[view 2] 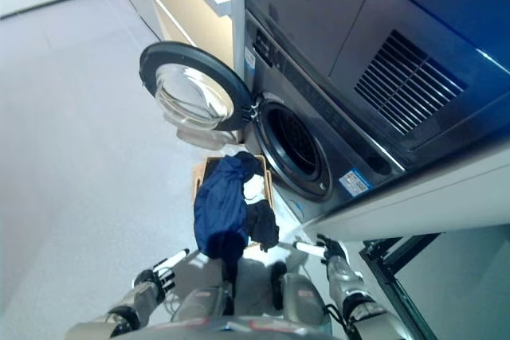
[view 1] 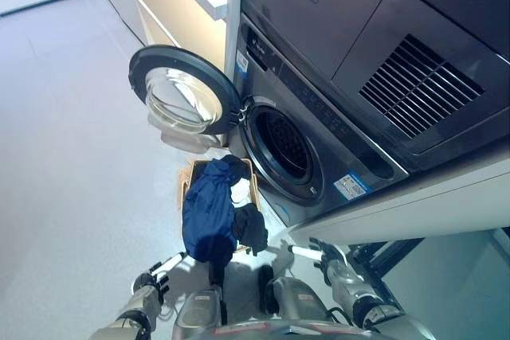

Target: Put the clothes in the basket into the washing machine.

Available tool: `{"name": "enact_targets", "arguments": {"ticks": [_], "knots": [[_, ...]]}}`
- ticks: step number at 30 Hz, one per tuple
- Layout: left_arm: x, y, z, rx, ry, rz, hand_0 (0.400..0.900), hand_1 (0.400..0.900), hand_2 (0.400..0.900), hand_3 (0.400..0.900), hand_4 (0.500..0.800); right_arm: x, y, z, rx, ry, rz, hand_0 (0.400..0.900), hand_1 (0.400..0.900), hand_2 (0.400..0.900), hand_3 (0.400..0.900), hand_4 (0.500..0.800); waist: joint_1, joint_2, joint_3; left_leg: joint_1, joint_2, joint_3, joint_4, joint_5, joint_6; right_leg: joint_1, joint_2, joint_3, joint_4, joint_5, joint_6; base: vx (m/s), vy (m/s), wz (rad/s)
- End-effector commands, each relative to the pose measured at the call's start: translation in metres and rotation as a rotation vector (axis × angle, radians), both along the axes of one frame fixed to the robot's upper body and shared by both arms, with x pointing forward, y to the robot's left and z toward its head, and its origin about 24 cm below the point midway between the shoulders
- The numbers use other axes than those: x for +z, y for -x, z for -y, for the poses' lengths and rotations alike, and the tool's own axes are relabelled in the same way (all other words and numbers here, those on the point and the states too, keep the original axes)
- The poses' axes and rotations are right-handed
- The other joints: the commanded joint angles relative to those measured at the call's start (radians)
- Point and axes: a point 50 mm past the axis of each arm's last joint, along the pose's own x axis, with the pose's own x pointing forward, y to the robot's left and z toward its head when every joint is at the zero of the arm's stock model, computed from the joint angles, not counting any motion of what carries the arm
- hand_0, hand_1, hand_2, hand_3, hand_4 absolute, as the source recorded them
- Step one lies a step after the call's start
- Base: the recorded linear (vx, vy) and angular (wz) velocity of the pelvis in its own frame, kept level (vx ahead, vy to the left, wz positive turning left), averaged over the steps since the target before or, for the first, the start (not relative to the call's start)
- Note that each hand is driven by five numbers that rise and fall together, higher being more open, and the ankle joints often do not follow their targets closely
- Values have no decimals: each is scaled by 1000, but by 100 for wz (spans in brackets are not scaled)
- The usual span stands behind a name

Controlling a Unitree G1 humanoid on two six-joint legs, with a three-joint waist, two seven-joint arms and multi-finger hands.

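A wooden basket (view 1: 188, 174) stands on the floor in front of the washing machine (view 1: 319, 129). A large blue garment (view 1: 207, 212) drapes over its near rim, with a black garment (view 1: 251, 228) beside it and a white piece (view 1: 240, 191) inside. The machine's round door (view 1: 185, 90) is swung open to the left, and the dark drum (view 1: 284, 146) shows. My left hand (view 1: 159, 272) hangs low at the lower left, fingers straight, holding nothing. My right hand (view 1: 319, 254) sits low at the lower right, fingers relaxed and empty. Both hands are short of the basket.
A second dark appliance with a vent grille (view 1: 418, 85) is stacked above the washer. A pale cabinet (view 1: 171, 5) stands behind the open door. Grey floor (view 1: 72, 157) spreads to the left. A dark metal frame (view 1: 390, 252) is at the lower right.
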Motion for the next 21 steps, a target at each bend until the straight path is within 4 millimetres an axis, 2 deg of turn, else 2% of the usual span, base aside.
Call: {"name": "enact_targets", "arguments": {"ticks": [1,7,8,14,17,21], "knots": [[2,-5,1,18,-23,21,900,900,900,900,800,28,-38,-2,96,56,163,900,900,900,900,800,8,2,29,-57,-44,-24,153,-191,-46,15,8,52,-66,123,19,14,-84,27],[6,-21,12,41,2,74,900,900,900,900,800,50,-68,-23,242,106,247,900,900,900,900,800,20,21,65,-130,-44,-55,160,-168,-63,-29,9,20,-60,132,0,-6,-92,23],[8,-24,10,47,2,82,900,900,900,900,800,57,-76,-32,297,120,281,900,900,900,900,800,24,24,74,-146,-42,-61,163,-163,-67,-41,9,13,-58,131,-3,-17,-82,18],[21,-45,4,99,-15,173,900,900,900,900,800,85,-101,-56,402,176,418,900,900,900,900,800,29,37,118,-222,-34,-76,179,-147,-77,-119,9,1,-28,127,-9,-25,-58,6],[30,-57,-1,126,-25,223,900,900,900,900,800,94,-107,-70,437,171,458,900,900,900,900,800,33,37,129,-258,-32,-82,187,-138,-80,-155,8,-3,-13,128,-8,-17,-27,7],[40,-74,4,104,-31,275,900,900,900,900,800,103,-116,-78,465,208,483,900,900,900,900,800,41,46,167,-303,-37,-99,197,-124,-83,-199,2,-19,8,126,-9,-41,-9,22]]}}
